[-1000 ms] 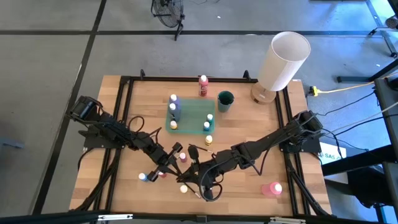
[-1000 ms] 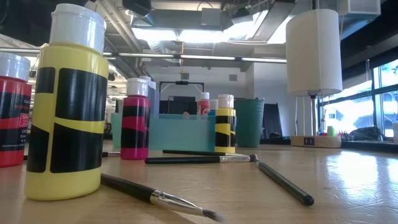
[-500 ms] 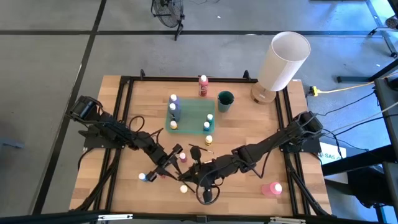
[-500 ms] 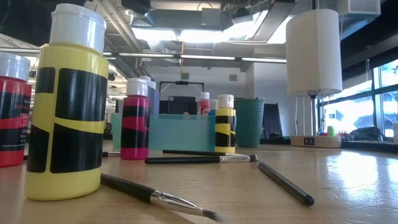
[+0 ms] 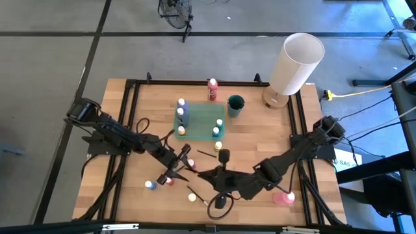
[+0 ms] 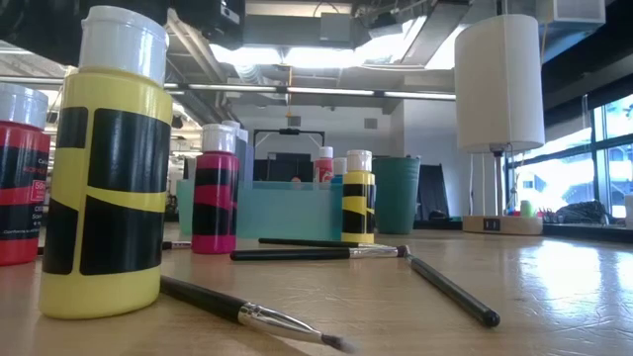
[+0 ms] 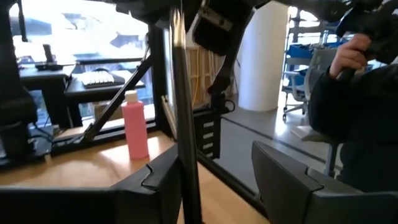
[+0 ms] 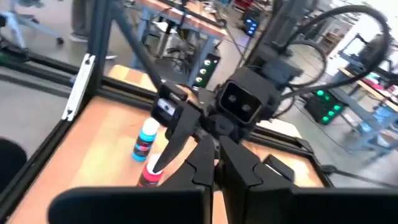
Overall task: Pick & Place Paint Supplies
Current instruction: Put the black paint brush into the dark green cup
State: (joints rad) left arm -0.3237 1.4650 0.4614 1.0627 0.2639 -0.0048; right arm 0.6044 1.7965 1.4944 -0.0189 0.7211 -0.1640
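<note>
A thin dark brush (image 7: 185,118) stands upright in the air between my two grippers, above the table's near middle. My right gripper (image 5: 200,173) is shut and points toward the table's left; the brush's upper end runs up into it. My left gripper (image 5: 182,162) faces it, open, one finger (image 7: 155,180) on either side of the brush's lower part. Small white-capped paint bottles stand around them: red (image 5: 170,180), blue (image 5: 151,185), yellow (image 5: 192,197). My right gripper has the brush by its upper end (image 7: 176,15), where the wrist view's edge and the dark hand hide the fingers. The brush hangs upright below it, clear of the table. My left gripper: the brush passes close by one finger; whether it touches, I cannot tell.
A teal tray (image 5: 201,117) with several bottles sits at the far middle, a dark green cup (image 5: 235,104) and a red bottle (image 5: 212,88) by it. A big white cylinder (image 5: 296,62) stands far right. A pink bottle (image 5: 284,197) stands near right. Loose brushes (image 5: 207,154) lie mid-table.
My left gripper has opened around the brush and stayed in place. My right arm has swung its elbow toward the table's near right corner, and its hand has turned about while staying shut.
</note>
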